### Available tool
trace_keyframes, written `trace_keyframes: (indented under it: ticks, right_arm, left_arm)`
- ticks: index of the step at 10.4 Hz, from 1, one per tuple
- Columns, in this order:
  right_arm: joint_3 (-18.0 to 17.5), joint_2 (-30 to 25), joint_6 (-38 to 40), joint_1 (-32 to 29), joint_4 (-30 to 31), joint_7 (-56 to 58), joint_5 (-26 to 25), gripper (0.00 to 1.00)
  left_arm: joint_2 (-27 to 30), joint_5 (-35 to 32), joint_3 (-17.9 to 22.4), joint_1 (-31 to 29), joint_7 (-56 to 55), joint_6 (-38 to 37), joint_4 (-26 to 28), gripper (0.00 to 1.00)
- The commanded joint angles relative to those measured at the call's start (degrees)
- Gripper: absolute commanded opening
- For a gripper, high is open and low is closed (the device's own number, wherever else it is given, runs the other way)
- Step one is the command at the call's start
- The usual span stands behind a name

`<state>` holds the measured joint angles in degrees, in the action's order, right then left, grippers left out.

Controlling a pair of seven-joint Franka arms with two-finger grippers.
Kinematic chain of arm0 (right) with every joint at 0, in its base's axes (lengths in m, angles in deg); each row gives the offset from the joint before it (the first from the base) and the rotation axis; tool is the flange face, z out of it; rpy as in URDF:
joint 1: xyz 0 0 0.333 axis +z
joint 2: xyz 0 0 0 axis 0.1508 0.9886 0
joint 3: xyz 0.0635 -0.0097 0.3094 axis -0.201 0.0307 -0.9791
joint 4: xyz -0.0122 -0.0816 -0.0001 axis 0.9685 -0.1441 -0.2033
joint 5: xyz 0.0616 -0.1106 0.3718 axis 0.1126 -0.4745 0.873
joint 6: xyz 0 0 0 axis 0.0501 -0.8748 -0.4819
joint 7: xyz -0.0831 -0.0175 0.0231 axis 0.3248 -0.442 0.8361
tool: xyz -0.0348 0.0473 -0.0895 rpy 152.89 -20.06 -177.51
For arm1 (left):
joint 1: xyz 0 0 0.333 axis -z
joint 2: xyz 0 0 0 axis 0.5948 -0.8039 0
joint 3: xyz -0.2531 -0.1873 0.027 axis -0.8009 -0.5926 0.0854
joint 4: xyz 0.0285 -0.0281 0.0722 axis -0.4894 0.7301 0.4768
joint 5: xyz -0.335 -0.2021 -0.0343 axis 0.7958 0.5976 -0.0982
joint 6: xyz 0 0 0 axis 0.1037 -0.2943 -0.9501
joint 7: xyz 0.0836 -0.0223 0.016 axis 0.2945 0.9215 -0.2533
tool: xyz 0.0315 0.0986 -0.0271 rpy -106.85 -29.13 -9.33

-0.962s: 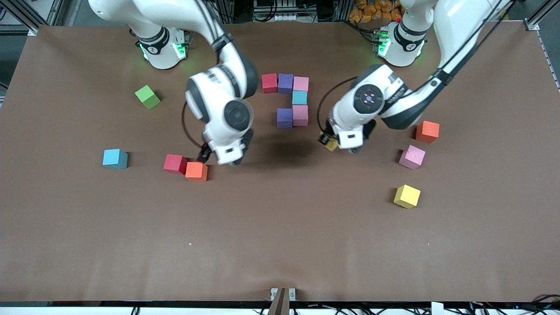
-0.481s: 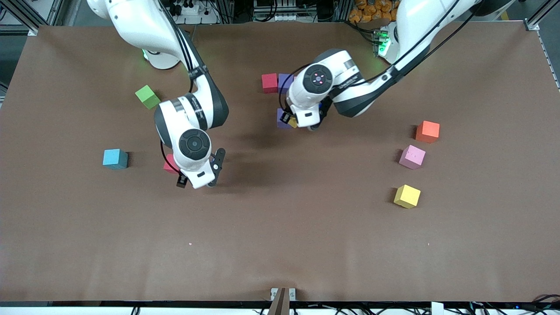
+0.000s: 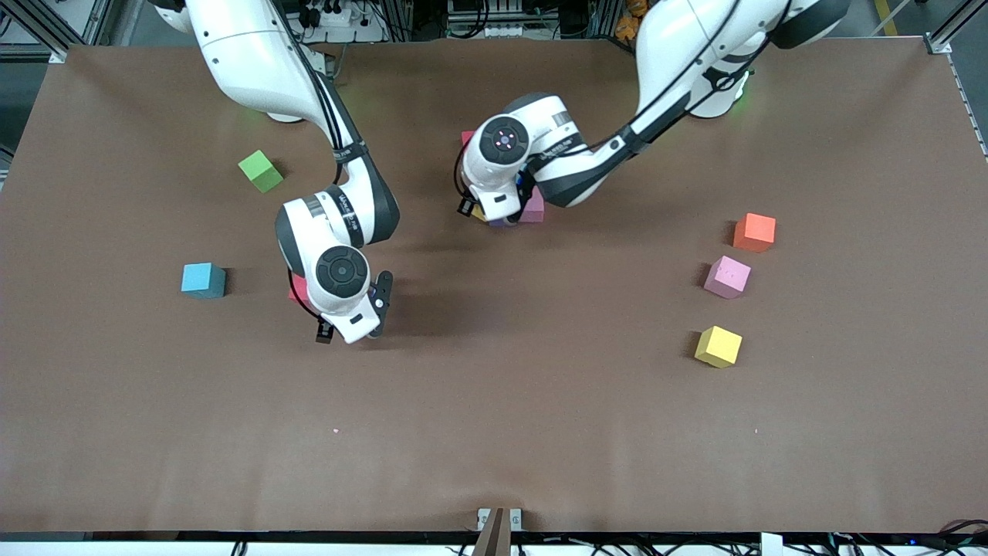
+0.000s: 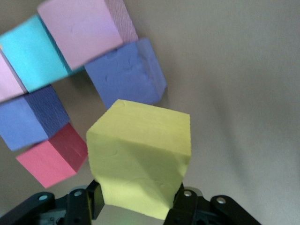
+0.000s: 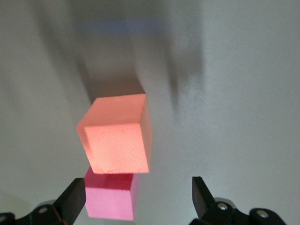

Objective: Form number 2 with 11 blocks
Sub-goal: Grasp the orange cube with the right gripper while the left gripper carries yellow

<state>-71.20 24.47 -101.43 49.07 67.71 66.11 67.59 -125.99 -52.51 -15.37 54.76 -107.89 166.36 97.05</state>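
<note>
Placement step in hand: yellow block (image 4: 140,159) pinched in left gripper (image 3: 485,212), held over part-built figure, beside purple block (image 4: 125,77). Right gripper (image 5: 138,197) spread wide over orange block (image 5: 117,140). Next: yellow lowered flush against purple, then released.

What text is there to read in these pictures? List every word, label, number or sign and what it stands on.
None can be read.
The small foam cubes, such as the yellow foam cube that the left gripper holds, have blank faces.
The brown table bears no marking.
The white robot arms show no legible lettering.
</note>
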Motion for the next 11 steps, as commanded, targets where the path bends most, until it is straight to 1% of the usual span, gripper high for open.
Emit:
trace_keyframes:
  ticks: [1,2,5,7,8,10,11]
  right_arm:
    - [-0.84,-2.0,-5.4,0.47,6.28,1.02,-0.27,1.0]
    - [-1.37,-2.79,-8.56,1.69,9.18,0.93,-0.27,1.0]
    - [-1.28,-3.15,-9.38,1.79,9.91,1.8,-0.35,1.0]
    - [-1.28,-3.24,-10.17,1.79,10.7,2.07,-0.88,0.98]
    - [-1.2,-3.15,-10.61,1.44,11.14,3.03,-0.88,0.94]
    - [-1.19,-2.98,-14.1,0.12,13.06,5.93,-0.88,0.79]
    - [-1.19,-2.98,-14.82,0.03,13.6,6.2,-0.97,0.7]
  left_arm:
    - [-0.07,1.6,2.82,4.22,-2.99,1.47,-2.96,0.0]
    - [-0.42,1.6,3.7,5.46,-5.1,2.96,-3.05,0.0]
    - [-0.42,1.6,7.48,9.41,-12.21,4.81,-3.06,0.0]
    - [-0.42,1.51,7.93,10.39,-18.27,5.08,-3.06,0.0]
    - [-0.42,1.51,8.11,10.39,-21.69,5.08,-3.14,0.0]
    - [-0.68,1.25,8.8,10.39,-27.07,5.08,-4.11,0.0]
    - [-0.68,1.25,9.42,10.48,-27.96,5.08,-4.11,0.0]
